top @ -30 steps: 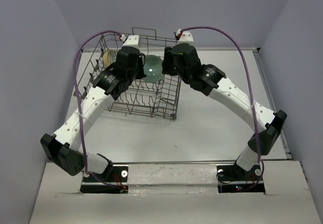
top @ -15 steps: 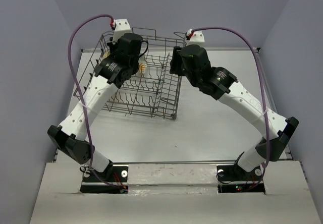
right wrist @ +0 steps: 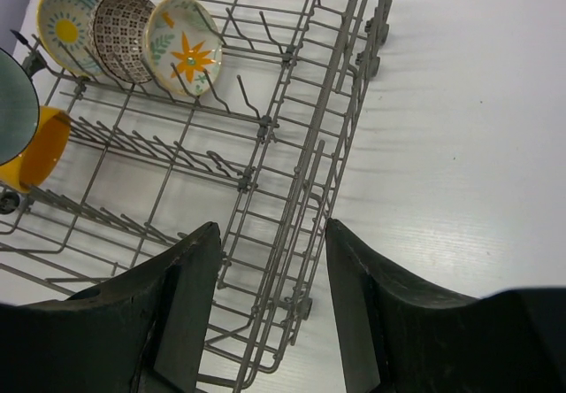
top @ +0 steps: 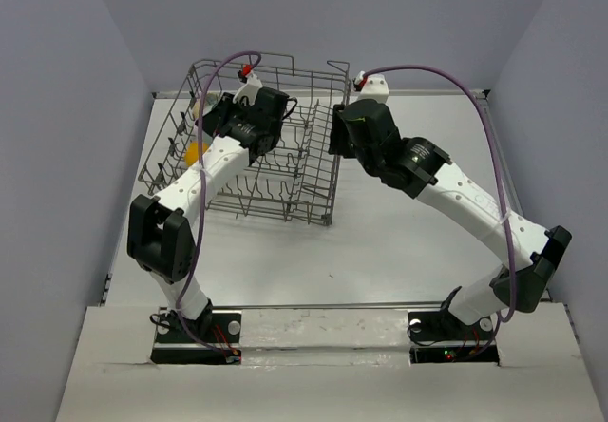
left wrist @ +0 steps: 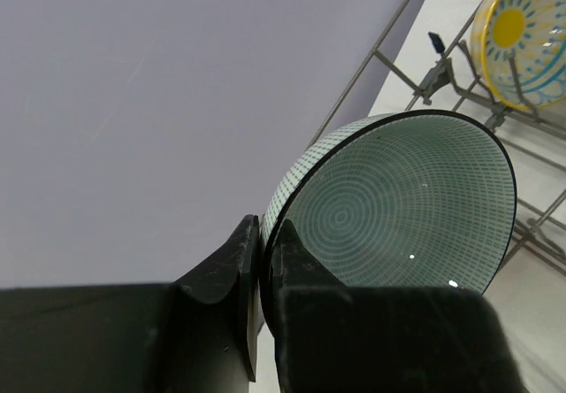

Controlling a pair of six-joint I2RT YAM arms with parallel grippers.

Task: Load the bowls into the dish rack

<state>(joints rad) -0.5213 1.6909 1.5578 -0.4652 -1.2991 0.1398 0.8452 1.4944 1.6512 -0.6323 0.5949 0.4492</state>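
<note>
Teal bowl (left wrist: 398, 207) is pinched at the rim by left gripper (left wrist: 263, 242), right gripper (right wrist: 272, 234) spread; could be knocked loose by rack (top: 321, 170) tines.

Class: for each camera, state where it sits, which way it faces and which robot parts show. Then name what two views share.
Top external: above and behind, looking down at the table, dish rack, left arm and right arm.
Left wrist: on the left arm, looking along the left tool, shut on the teal bowl's rim.
Right wrist: looking down past the open right tool at the dish rack.
Shared: both wrist views show the teal bowl and yellow-centred bowl.
</note>
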